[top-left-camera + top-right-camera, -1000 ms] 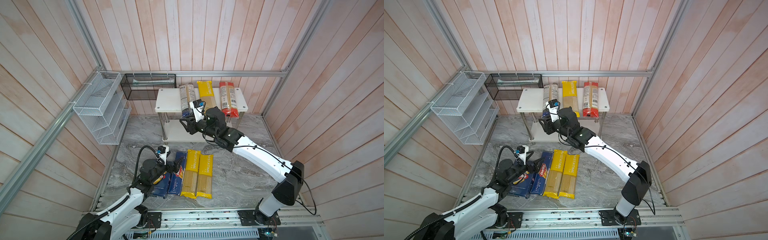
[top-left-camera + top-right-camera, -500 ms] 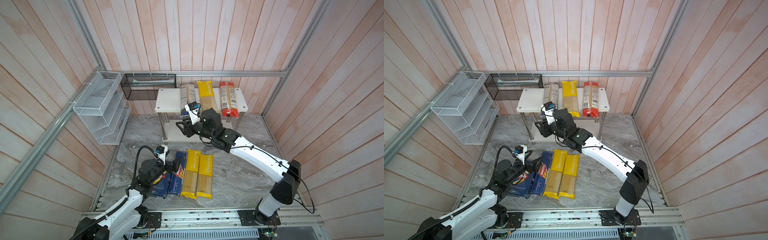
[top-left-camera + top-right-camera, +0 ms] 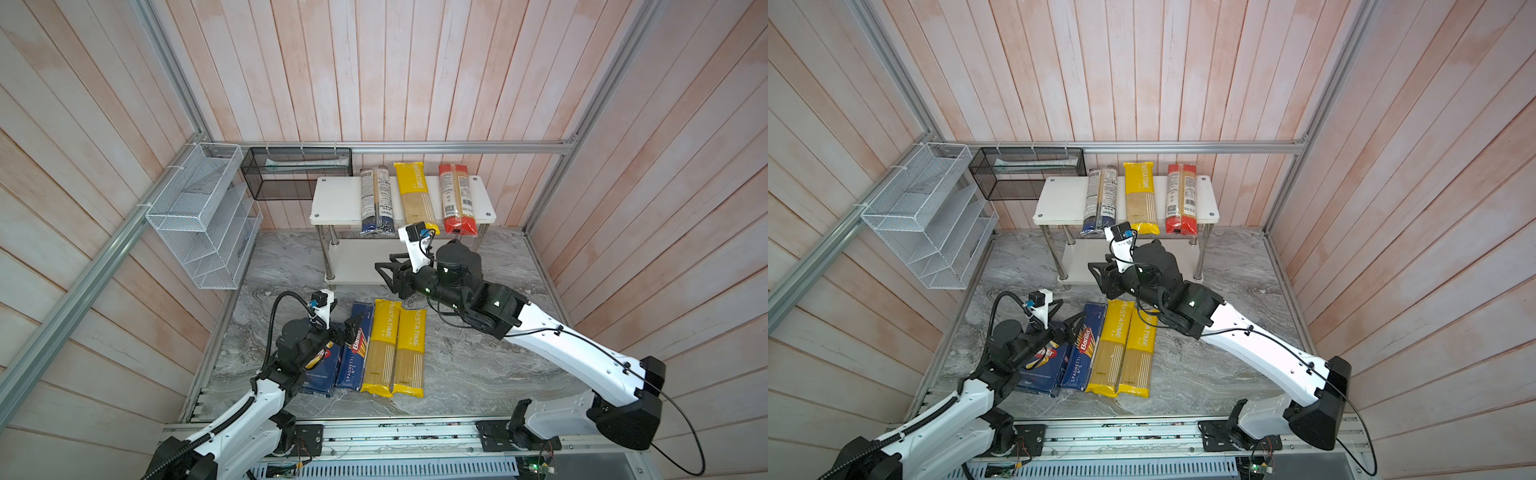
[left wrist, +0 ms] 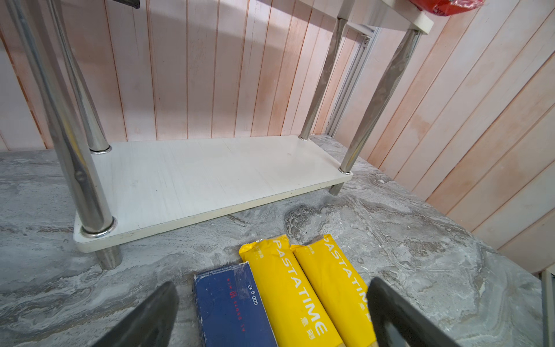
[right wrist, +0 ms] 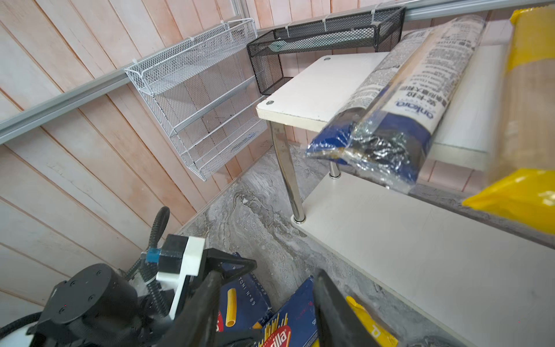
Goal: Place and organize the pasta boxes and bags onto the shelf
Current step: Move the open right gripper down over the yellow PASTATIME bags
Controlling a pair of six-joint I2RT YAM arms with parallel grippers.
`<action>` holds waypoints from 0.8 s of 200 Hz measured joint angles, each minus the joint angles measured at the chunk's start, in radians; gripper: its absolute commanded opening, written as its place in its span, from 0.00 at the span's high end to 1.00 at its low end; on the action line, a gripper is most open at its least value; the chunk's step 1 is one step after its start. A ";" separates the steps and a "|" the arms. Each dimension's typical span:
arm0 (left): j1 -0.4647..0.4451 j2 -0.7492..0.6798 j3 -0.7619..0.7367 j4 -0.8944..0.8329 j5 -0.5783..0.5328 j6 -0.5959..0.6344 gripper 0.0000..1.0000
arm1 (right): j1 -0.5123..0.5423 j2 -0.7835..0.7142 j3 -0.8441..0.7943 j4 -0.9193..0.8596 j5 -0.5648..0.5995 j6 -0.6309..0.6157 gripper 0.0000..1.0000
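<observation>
The shelf [image 3: 334, 201] carries three bags on its top board: a blue-ended one [image 3: 376, 199], a yellow one [image 3: 415, 195] and a red-ended one [image 3: 456, 199]. Its lower board [image 4: 210, 177] is bare. On the floor lie the wide pasta box [image 3: 320, 368], the narrow spaghetti box [image 3: 353, 353] and two yellow bags [image 3: 382, 345] side by side. My left gripper [image 4: 271, 288] is open just above the far ends of the spaghetti box [image 4: 231, 306] and the yellow bags [image 4: 300, 294]. My right gripper [image 3: 384, 270] hangs open and empty in front of the lower board.
A white wire rack [image 3: 199, 216] hangs on the left wall and a black mesh basket [image 3: 297, 172] on the back wall beside the shelf. Chrome legs [image 4: 78, 168] stand at the shelf corners. Wooden walls close in the marble floor [image 3: 478, 365].
My right gripper has drawn back from the shelf's top board and stayed at about the same height. The left arm has barely moved.
</observation>
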 measured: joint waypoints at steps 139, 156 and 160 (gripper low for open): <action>-0.001 0.031 0.000 0.000 -0.003 0.011 0.00 | 0.084 -0.118 -0.447 -0.040 0.134 0.333 0.43; -0.001 0.040 0.000 0.000 0.000 0.011 0.00 | 0.084 -0.103 -0.455 -0.047 0.152 0.352 0.40; -0.001 0.041 0.000 0.000 0.000 0.011 0.00 | 0.084 -0.100 -0.458 -0.047 0.157 0.354 0.40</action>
